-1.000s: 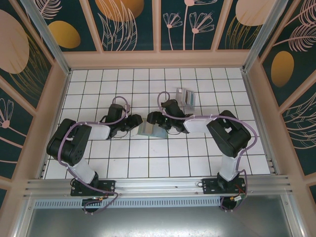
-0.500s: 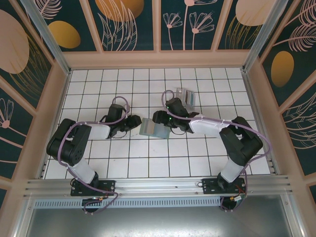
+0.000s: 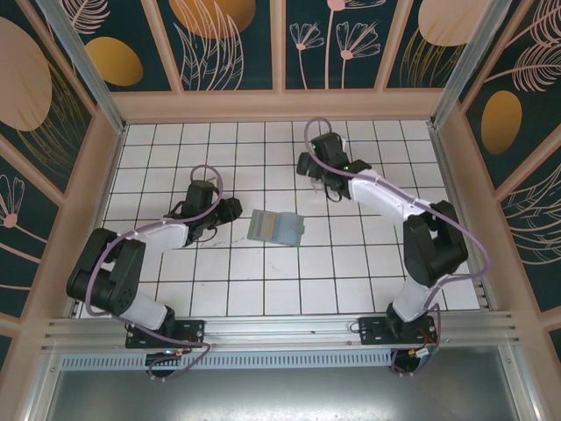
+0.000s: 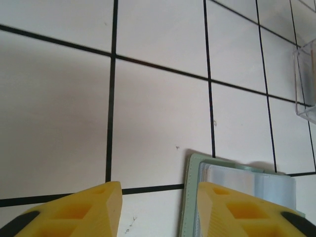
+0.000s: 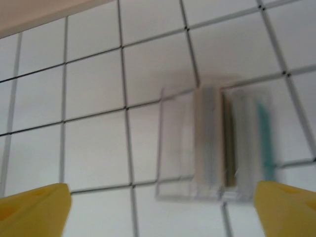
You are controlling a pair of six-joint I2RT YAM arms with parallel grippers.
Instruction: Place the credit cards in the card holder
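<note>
Card holder (image 3: pixel 274 226) lies flat at centre of the top view, one pale card apparently seated in it. The other credit cards (image 5: pixel 232 143) stand on edge in a clear tray (image 5: pixel 170 148), so most work is left. Right gripper (image 5: pixel 163 200) hovers above them, released and empty; left gripper (image 4: pixel 157 190), just left of the holder, is parted and grasps nothing.

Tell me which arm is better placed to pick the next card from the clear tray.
Right. The right arm is over the clear tray of cards, jaws wide open with the tray framed between them. The left arm sits beside the card holder, far from the tray.
</note>
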